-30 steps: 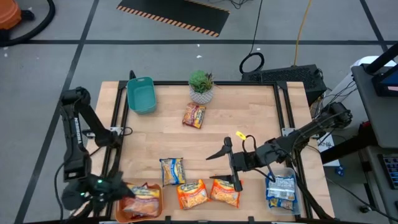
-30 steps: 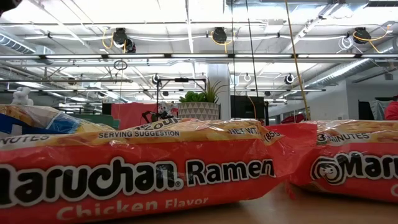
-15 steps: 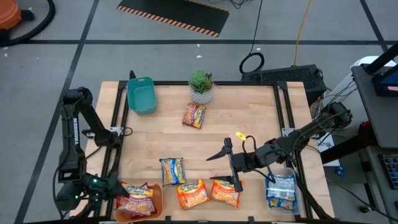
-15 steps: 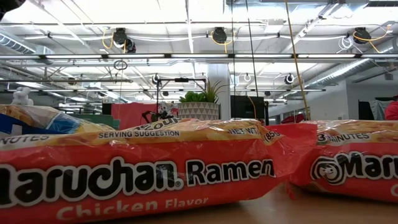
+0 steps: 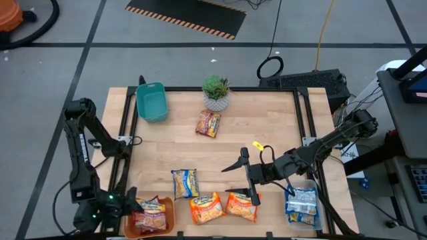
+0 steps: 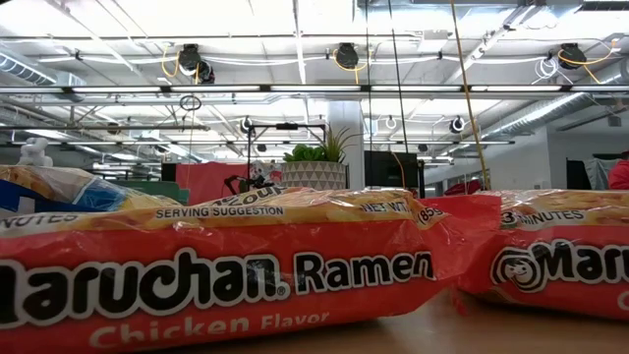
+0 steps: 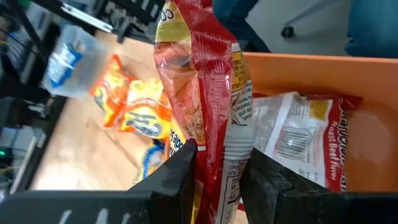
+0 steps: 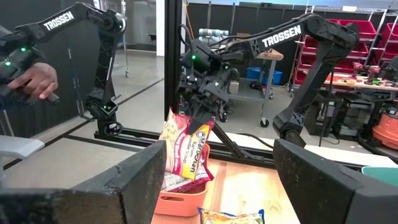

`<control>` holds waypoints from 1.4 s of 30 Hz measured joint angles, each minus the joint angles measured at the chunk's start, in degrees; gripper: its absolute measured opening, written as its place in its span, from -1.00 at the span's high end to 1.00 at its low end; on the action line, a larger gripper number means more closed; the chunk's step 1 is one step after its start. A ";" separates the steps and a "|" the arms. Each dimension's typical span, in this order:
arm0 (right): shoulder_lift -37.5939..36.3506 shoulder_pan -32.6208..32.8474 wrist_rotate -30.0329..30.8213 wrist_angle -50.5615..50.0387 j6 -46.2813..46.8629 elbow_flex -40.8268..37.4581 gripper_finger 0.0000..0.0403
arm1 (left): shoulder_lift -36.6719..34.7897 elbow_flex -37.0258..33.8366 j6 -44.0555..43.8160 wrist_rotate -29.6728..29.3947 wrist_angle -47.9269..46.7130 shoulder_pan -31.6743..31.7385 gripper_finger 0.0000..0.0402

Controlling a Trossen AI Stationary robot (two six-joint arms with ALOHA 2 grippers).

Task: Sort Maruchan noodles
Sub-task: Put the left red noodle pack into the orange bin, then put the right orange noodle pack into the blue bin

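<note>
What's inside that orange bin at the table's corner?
The orange bin holds a roast beef ramen packet lying flat. The left gripper holds a dark red packet upright over it. Anything beneath the flat packet is hidden.

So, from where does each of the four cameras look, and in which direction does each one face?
High view: above the table, facing straight down; both arms show.
Low view: at table-top height, facing level across orange Maruchan packets toward the potted plant; no arm shows.
Left wrist view: past the left gripper, shut on a dark red packet above the orange bin.
Right wrist view: between the open right gripper's fingers, facing the left arm.
Shared: both wrist views show that held packet and bin.
</note>
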 joint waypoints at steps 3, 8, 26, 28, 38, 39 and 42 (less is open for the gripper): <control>0.00 0.00 0.00 0.02 -0.20 0.00 -0.44 | 0.83 0.00 -2.31 0.09 0.01 0.62 0.48; 0.00 -0.04 0.00 0.04 -0.45 0.00 -0.44 | 1.01 0.00 -4.61 -1.04 -2.36 1.19 0.48; 0.00 -0.46 -0.02 -0.07 -1.73 0.00 -0.44 | 1.01 0.00 -12.69 -2.14 -4.21 4.43 0.06; 0.00 -0.46 0.00 -0.07 -1.73 0.00 -0.44 | 0.99 0.00 -14.02 -2.45 -4.21 4.43 -0.09; 0.00 -0.46 0.00 -0.11 -1.95 0.00 -0.44 | -1.52 3.40 -17.80 -4.11 -4.09 3.12 -0.33; 0.00 -0.46 0.00 -0.11 -1.96 0.00 -0.44 | -1.50 4.25 -17.71 -5.52 -4.08 3.14 -0.34; 0.00 -0.77 -0.03 -0.09 -2.11 0.00 -0.44 | -1.50 5.97 -17.61 -9.86 -1.08 4.07 -0.34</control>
